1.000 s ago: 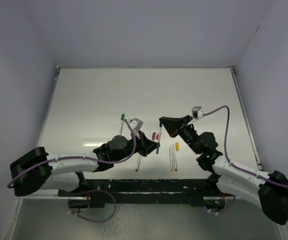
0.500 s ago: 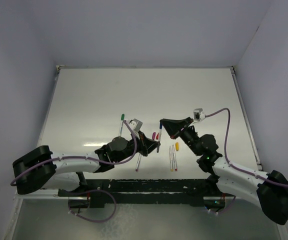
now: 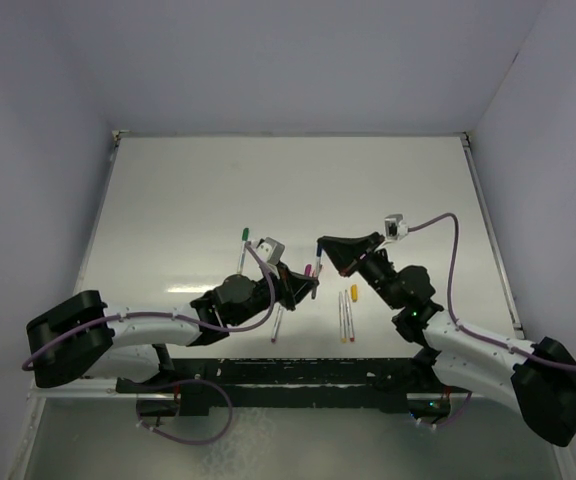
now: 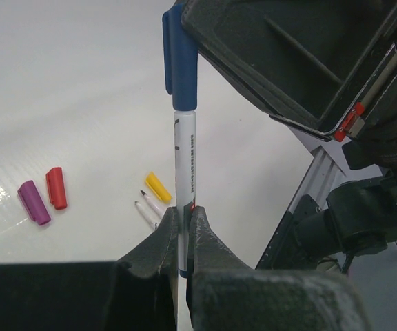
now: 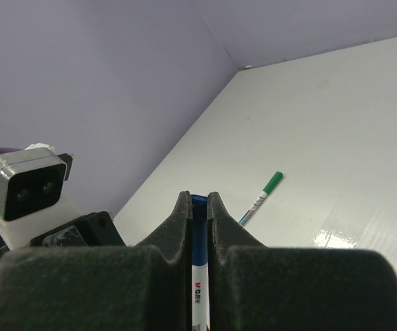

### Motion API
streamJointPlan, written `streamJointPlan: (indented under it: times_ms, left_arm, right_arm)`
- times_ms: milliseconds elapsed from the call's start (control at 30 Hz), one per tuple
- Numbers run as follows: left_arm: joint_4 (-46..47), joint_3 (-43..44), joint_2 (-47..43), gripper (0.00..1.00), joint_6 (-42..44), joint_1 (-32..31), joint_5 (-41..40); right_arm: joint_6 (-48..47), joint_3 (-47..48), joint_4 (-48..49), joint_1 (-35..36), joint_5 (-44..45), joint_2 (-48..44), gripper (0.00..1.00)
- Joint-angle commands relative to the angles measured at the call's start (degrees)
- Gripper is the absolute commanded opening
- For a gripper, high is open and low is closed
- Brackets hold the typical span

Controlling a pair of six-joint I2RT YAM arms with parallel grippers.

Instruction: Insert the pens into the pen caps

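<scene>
Over the middle of your white desk (image 3: 188, 200), your left hand (image 4: 182, 227) is clenched on a thin white pen (image 4: 185, 158). Your right hand (image 5: 198, 203) grasps the stubby blue plastic cap (image 4: 180, 58) on that pen. The left wrist view shows loose magenta cap (image 4: 34, 202), red cap (image 4: 56, 187) and yellow cap (image 4: 158, 187) on the desk. The right wrist view shows instead a green-capped pen (image 5: 260, 195) lying farther off.

We are looking down on a white tabletop (image 3: 268, 180), which is filling the middle of the overhead view and catching a soft glare near its front left. Pale lavender walls (image 3: 298, 60) are enclosing it at the back and on both sides. A thin metal strip (image 3: 489, 230) is running along its right edge. A dull grey surface (image 3: 298, 450) is lying below its near edge.
</scene>
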Motion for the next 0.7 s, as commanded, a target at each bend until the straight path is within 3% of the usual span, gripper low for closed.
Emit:
streamJointPlan:
  times_ms: [0,433,667]
  left_arm:
    - [8.8,1.7,-2.6,0.00,4.0,0.9,-5.4]
    - [10.2,4.4,-5.3,0.00,2.8,6.9,-1.6]
    - [10.3,5.0,-8.6,0.00,1.5,9.2,0.1]
  right_arm:
    - [-2.2,1.9,-4.5,0.5,-5.4,0.8,0.00]
    - [-8.4,4.3,-13.9,2.9,-10.1,4.5,0.00]
    - [-9.7,3.9,-14.3,4.1,-10.9,7.1,0.00]
